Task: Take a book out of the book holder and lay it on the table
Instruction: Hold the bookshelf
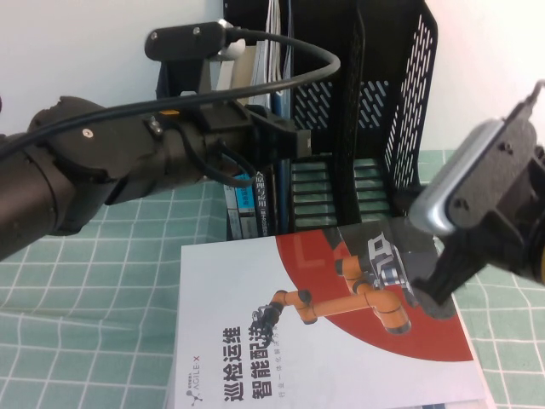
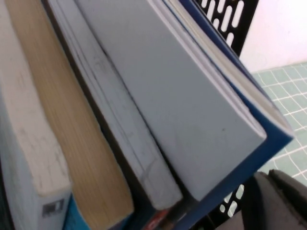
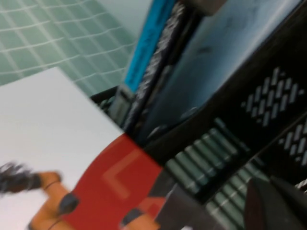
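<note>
The black book holder stands upright at the back of the table. A dark blue-teal book stands in one of its left compartments, among other upright books. My left gripper reaches into that left part of the holder at mid height, right against the standing books; whether it holds one is hidden. My right gripper is shut, with nothing seen in it. It hangs well above the table in front of the holder, over the far right corner of a flat white-and-red book.
The white-and-red book with an orange robot arm on its cover lies flat in front of the holder and fills the middle front of the table. The holder's right compartments show only their slatted floor. Green checked cloth lies bare at the left.
</note>
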Action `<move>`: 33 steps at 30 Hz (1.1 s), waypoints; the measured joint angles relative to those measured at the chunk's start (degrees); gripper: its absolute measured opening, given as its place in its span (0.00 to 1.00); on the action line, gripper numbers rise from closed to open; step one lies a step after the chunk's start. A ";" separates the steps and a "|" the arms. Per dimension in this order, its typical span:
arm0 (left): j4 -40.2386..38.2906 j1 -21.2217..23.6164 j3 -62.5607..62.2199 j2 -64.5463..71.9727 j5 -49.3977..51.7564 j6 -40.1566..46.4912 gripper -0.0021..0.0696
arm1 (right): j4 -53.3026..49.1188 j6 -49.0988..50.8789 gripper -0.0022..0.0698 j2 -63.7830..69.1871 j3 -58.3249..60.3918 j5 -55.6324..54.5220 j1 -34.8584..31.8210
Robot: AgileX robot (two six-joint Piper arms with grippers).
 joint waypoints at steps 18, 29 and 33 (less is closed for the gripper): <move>-4.49 0.00 -0.33 3.74 6.12 -2.20 0.03 | 11.11 -13.72 0.03 2.36 -4.77 11.31 -0.10; -4.14 2.53 -0.45 2.29 14.45 -2.69 0.03 | 47.93 -52.94 0.03 2.36 -3.13 30.91 -8.87; -4.11 2.78 -0.64 2.20 14.57 -2.95 0.03 | 73.48 -74.59 0.03 2.36 -3.13 34.57 -11.67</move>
